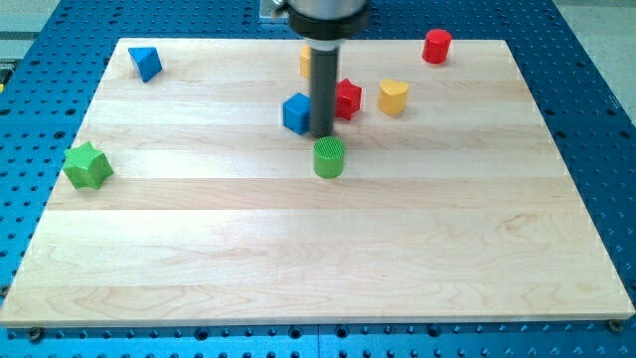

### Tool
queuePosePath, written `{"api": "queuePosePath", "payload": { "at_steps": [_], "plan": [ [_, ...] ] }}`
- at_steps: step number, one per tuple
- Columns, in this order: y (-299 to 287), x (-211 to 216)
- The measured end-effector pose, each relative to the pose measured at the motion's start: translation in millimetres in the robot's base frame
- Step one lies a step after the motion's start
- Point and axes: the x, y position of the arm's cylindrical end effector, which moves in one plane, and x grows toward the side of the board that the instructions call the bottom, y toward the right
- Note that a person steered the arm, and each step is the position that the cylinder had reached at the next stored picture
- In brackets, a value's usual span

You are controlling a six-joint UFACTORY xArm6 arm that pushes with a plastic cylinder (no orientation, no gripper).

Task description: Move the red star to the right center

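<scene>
The red star (348,99) lies on the wooden board (318,249) near the top middle, partly hidden by my rod. My tip (323,133) rests on the board just left of the red star and right of a blue cube (296,112), between the two. A green cylinder (329,157) stands just below the tip. A yellow heart-shaped block (394,97) lies right of the red star.
A red cylinder (436,46) stands at the top right. A blue triangular block (146,63) lies at the top left. A green star (86,165) lies at the left edge. A yellow-orange block (305,62) shows partly behind the rod.
</scene>
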Motion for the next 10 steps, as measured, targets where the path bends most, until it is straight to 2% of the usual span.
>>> {"api": "queuePosePath", "payload": {
  "at_steps": [1, 3, 5, 7, 8, 10],
  "plan": [
    [-37.8, -21.2],
    [54.8, -56.0],
    [167.9, 30.6],
    [174.2, 44.2],
    [215.0, 49.6],
    [137.3, 49.6]
  ]
}}
